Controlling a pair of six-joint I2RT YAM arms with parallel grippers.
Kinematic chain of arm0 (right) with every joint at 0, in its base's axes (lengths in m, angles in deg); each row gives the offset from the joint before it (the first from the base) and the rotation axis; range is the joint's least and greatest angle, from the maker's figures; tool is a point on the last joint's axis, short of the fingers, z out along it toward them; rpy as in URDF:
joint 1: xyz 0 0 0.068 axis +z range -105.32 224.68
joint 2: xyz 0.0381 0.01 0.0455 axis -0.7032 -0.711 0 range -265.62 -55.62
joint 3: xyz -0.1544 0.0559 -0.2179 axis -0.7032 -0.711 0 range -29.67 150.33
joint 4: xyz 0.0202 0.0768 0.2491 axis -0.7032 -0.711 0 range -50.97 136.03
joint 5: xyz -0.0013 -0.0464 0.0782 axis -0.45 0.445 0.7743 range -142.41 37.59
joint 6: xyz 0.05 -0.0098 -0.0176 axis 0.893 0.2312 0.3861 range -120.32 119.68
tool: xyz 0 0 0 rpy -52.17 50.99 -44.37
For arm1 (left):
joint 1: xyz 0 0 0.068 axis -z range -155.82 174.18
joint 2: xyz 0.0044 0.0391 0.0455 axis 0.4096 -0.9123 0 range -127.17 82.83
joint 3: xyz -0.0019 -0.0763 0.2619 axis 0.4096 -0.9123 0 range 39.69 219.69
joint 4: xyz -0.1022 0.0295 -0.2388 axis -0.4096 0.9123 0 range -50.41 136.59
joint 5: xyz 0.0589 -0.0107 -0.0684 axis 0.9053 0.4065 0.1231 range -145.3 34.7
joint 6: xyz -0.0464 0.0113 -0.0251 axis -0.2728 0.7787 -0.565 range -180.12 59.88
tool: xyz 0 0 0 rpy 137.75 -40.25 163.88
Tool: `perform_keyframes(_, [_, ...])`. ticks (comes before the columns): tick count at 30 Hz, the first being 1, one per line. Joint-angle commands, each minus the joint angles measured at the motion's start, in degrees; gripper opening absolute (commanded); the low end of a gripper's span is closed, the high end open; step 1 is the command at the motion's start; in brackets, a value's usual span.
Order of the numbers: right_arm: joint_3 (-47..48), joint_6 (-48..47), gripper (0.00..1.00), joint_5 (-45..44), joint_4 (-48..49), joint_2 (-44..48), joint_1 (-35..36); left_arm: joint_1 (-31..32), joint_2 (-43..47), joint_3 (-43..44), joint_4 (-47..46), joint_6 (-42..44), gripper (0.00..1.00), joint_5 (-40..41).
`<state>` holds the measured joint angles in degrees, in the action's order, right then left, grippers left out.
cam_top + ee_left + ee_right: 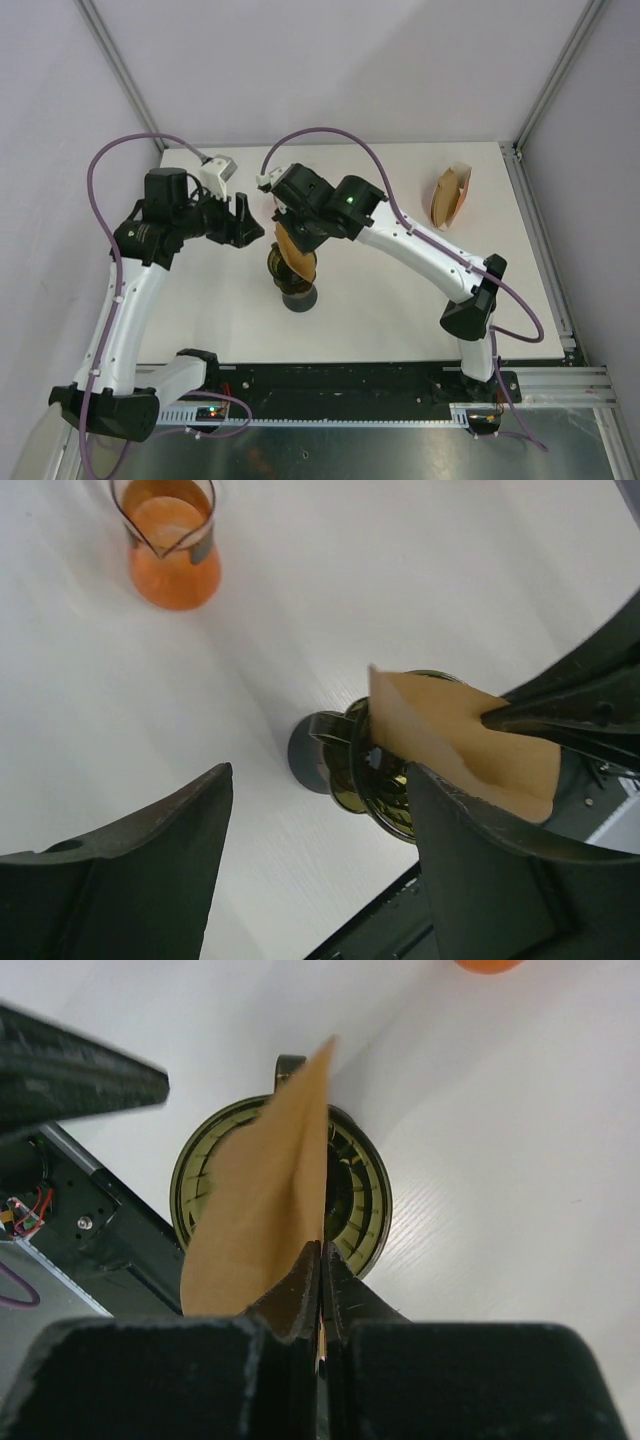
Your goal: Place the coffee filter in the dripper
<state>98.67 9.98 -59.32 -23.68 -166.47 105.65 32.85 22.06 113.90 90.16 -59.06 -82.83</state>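
The brown paper coffee filter (pixel 294 256) hangs folded flat, edge-on, right above the mouth of the dark olive ribbed dripper (pixel 292 284), which stands on a dark round base mid-table. My right gripper (pixel 288 230) is shut on the filter's upper edge. From the right wrist, its closed fingers (pixel 322 1252) pinch the filter (pixel 265 1200) over the dripper (pixel 365 1205). My left gripper (pixel 254 222) stays open just left of the dripper, holding nothing. The left wrist view shows the filter (pixel 450 742), the dripper (pixel 385 795) and the open left gripper (pixel 318 815).
A white holder with spare brown filters (pixel 450 195) stands at the back right of the white table (pixel 400 310); the left wrist view shows a glass beaker of orange liquid (pixel 170 540). A black rail (pixel 330 385) runs along the near edge.
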Motion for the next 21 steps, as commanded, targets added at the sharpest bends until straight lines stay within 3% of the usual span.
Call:
perform_keyframes(1, [2.1,-0.6,0.0,3.0,2.7,-1.6,-0.7,-0.4,-0.1,-0.9,-1.8,-2.4,0.75,-6.4])
perform_keyframes(12, [3.3,-0.1,0.0,3.0,3.4,-3.5,-0.5,-0.3,0.6,-3.5,-3.9,-5.1,0.79,-8.9])
perform_keyframes(17, [3.4,-0.3,0.0,2.7,3.8,-3.6,-0.4,-0.3,0.8,-6.0,-4.0,-4.3,0.68,-6.9])
perform_keyframes(21, [3.5,-0.5,0.0,1.9,4.2,-3.5,-0.4,-0.1,0.8,-7.5,-4.1,-3.0,0.54,-7.1])
